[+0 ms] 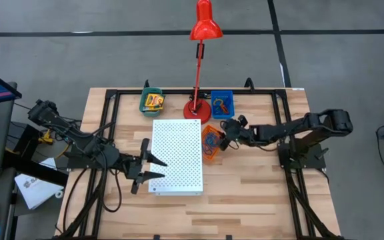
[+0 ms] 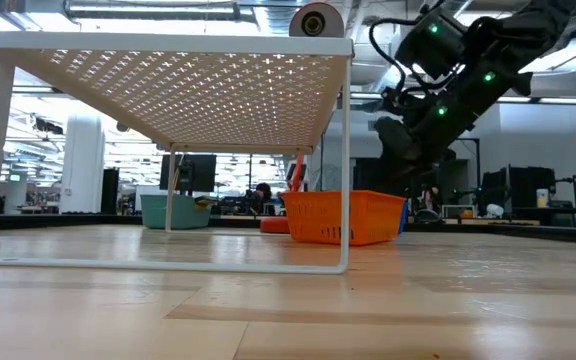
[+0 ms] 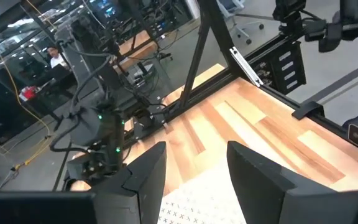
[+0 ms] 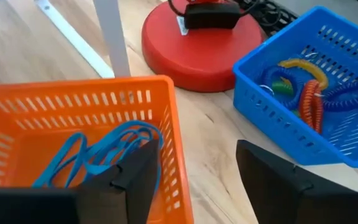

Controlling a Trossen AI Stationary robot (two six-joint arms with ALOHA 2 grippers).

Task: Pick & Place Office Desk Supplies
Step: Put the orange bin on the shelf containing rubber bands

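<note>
We see a wooden table (image 1: 245, 200) from above. A big white board with holes (image 1: 177, 157) sits in the middle. Behind it stand a red lamp (image 1: 201, 60), a green bin (image 1: 153, 101) and a blue bin (image 1: 222, 103). The right gripper (image 1: 223, 135) hangs by the orange bin (image 1: 210, 145). The left gripper (image 1: 153, 168), fingers apart, hovers above the board's edge

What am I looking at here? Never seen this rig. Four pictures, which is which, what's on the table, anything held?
It is a two-armed robot at a wooden table. One picture looks straight down, one looks level across the tabletop, and one comes from each wrist.

On the table: a large white perforated board on legs, a tall red desk lamp, an orange plastic basket with thin blue loops, a blue plastic basket of coiled coloured loops, and a green bin with yellow printed boxes.

The left hand hangs open at the board's edge. The right hand is open beside the orange basket's rim. Neither holds anything.
</note>
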